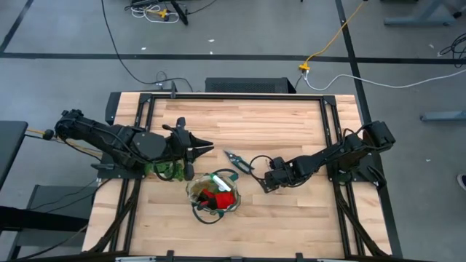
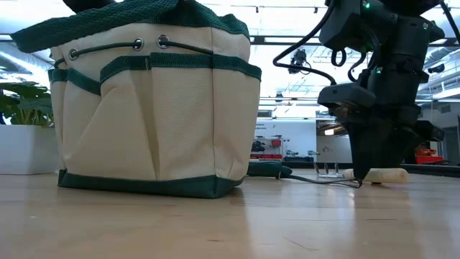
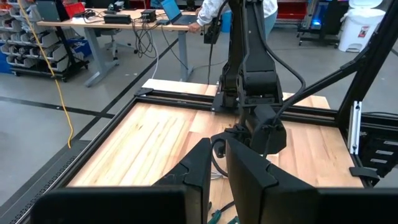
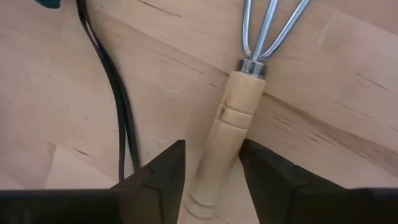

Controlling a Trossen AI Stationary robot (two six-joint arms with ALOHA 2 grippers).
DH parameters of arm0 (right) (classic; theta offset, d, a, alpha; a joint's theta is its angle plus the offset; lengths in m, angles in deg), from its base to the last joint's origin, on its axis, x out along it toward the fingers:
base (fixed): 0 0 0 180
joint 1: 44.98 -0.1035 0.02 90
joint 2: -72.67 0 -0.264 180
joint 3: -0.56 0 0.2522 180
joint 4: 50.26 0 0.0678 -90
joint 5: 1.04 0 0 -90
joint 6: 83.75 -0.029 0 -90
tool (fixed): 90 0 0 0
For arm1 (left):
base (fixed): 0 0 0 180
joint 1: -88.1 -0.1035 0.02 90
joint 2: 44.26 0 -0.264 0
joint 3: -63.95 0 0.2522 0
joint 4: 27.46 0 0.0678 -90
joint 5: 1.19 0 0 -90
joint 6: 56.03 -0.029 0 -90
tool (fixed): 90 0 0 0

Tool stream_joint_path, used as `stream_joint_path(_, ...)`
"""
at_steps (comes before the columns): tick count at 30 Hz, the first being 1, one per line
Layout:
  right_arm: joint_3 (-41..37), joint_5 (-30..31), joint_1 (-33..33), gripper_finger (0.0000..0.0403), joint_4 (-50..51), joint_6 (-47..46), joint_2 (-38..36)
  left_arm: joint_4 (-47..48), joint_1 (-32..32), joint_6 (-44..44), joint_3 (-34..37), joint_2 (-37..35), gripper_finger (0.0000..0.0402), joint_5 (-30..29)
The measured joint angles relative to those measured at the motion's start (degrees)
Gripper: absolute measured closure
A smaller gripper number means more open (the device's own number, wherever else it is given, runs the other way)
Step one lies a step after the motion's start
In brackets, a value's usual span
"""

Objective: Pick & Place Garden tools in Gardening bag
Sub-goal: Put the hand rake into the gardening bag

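My right gripper [image 4: 211, 171] is low on the table [image 1: 291, 211], beside the gardening bag [image 1: 212, 193], its fingers spread on both sides of the hand rake's [image 4: 233, 124] wooden handle, not squeezing. My left gripper [image 1: 200, 148] waits past the bag, fingers nearly closed, holding nothing.

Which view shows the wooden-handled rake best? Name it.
Right wrist view: the rake fills the frame, its handle between the right claw's open fingers. Low view shows it much smaller; high and left wrist views hide it.
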Motion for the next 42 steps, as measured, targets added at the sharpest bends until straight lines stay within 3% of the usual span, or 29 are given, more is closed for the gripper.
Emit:
stream_joint_path(5, 0.0, 0.0, 0.0, 0.0267, 0.4, 1.1, 0.1, 0.0, 0.0, 0.0, 0.0, 0.0, 0.0346, 0.0)
stream_joint_path(13, -0.1, -0.1, 0.0, 0.0355, 0.6, 4.6, 0.1, 0.0, 0.0, 0.3, 0.0, 0.0, 0.0346, 0.0)
stream_joint_path(26, -0.1, 1.0, -0.3, 0.0357, 0.3, 12.5, -0.9, 0.0, 0.0, 0.7, 0.0, 0.0, 0.0346, 0.0)
stream_joint_path(34, -0.2, 5.7, -0.2, 0.0357, 0.7, 18.1, -7.6, 0.0, 0.0, 0.6, 0.0, 0.0, 0.0346, 0.0)
stream_joint_path(42, -0.1, 8.2, -1.5, 0.0357, -9.6, 27.2, -16.1, 0.0, 0.0, 0.7, 0.0, 0.0, 0.0346, 0.0)
